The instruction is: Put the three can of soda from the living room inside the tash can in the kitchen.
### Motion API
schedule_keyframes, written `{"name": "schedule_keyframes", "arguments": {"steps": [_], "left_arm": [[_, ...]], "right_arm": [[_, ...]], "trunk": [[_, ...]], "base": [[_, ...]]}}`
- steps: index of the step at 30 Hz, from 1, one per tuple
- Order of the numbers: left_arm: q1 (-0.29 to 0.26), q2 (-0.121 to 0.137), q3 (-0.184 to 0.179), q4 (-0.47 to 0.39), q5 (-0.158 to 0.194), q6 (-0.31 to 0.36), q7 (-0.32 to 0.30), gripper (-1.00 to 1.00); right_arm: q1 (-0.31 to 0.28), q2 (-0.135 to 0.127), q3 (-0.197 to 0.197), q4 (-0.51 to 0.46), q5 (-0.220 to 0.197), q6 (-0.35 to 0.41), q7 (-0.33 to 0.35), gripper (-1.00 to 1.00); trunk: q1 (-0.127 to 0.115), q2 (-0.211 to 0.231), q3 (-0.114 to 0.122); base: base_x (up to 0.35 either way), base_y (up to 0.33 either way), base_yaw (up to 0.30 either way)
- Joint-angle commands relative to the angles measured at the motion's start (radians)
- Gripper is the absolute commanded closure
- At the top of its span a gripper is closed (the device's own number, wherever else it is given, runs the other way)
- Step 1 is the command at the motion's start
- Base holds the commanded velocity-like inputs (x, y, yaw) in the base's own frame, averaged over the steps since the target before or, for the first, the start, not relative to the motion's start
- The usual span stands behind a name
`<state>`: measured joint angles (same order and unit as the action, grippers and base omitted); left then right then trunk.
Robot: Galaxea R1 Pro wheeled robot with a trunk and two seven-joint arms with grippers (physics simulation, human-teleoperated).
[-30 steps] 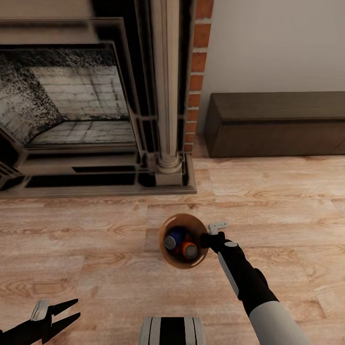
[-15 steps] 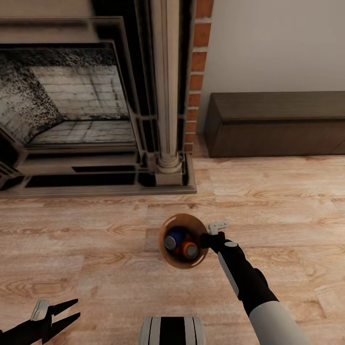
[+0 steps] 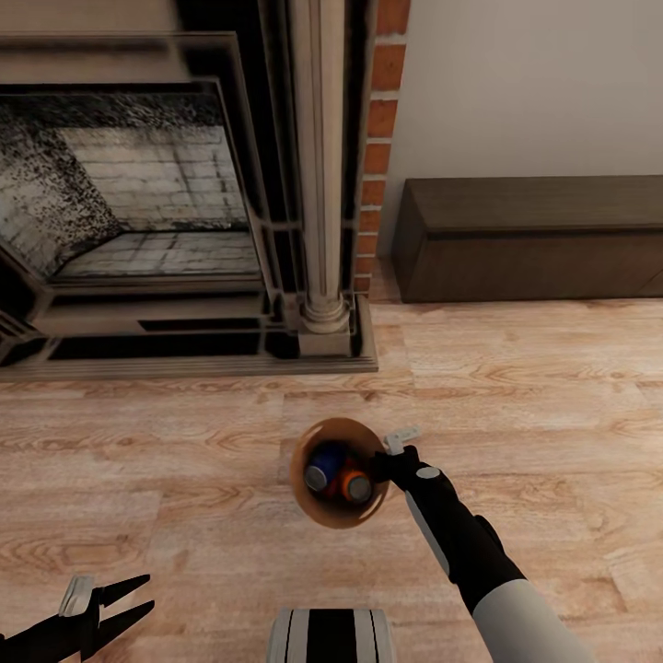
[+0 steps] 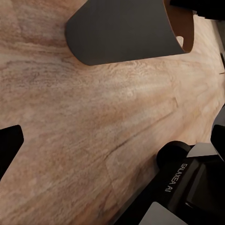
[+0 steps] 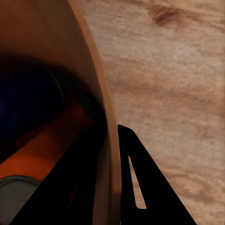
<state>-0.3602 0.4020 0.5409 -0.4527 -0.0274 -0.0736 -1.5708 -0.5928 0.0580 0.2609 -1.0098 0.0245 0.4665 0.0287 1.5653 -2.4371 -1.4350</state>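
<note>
A big brick fireplace (image 3: 138, 212) stands behind the wood floor (image 3: 166, 479), with one dark low bench (image 3: 534, 239) beside it. The tash can (image 3: 313, 505) is small and round, shiny brown inside and dark grey outside (image 4: 117, 33). It is held up over the floor in front of the fireplace. The right gripper (image 3: 387, 458) pinches its rim, one finger (image 5: 140, 187) outside the wall. Inside lie the cans of soda: one dark blue can (image 3: 322, 465) and one orange can (image 3: 354, 485) with silver tops, packed close; a third I cannot tell. The left gripper (image 3: 129, 603) is spread wide and holds nothing.
</note>
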Motion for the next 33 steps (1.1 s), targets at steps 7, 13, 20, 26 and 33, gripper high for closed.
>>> {"name": "schedule_keyframes", "arguments": {"steps": [7, 13, 20, 26, 33], "left_arm": [[0.0, 0.0, 0.0, 0.0, 0.0, 0.0, 0.0, -1.0], [0.0, 0.0, 0.0, 0.0, 0.0, -0.001, 0.0, -1.0], [0.0, 0.0, 0.001, 0.0, 0.0, -0.002, 0.0, -1.0], [0.0, 0.0, 0.001, 0.0, 0.0, -0.002, 0.0, -1.0], [0.0, 0.0, 0.001, 0.0, 0.0, -0.002, 0.0, -1.0]], "right_arm": [[0.001, 0.0, 0.003, 0.028, -0.021, 0.0, 0.005, 1.0], [0.001, 0.0, 0.003, 0.028, -0.021, 0.0, 0.005, 1.0], [0.001, 0.0, 0.003, 0.028, -0.021, 0.0, 0.005, 1.0], [0.001, 0.0, 0.003, 0.028, -0.024, 0.0, 0.005, 1.0], [0.001, 0.0, 0.003, 0.028, -0.026, 0.0, 0.005, -1.0]], "trunk": [[0.004, -0.007, -0.003], [0.012, -0.021, -0.01], [0.012, -0.021, -0.01], [0.012, -0.021, -0.01], [0.012, -0.021, -0.01]], "base": [[0.0, 0.0, 0.0], [0.0, 0.0, 0.0], [0.0, 0.0, 0.0], [0.0, 0.0, 0.0], [0.0, 0.0, 0.0]]}}
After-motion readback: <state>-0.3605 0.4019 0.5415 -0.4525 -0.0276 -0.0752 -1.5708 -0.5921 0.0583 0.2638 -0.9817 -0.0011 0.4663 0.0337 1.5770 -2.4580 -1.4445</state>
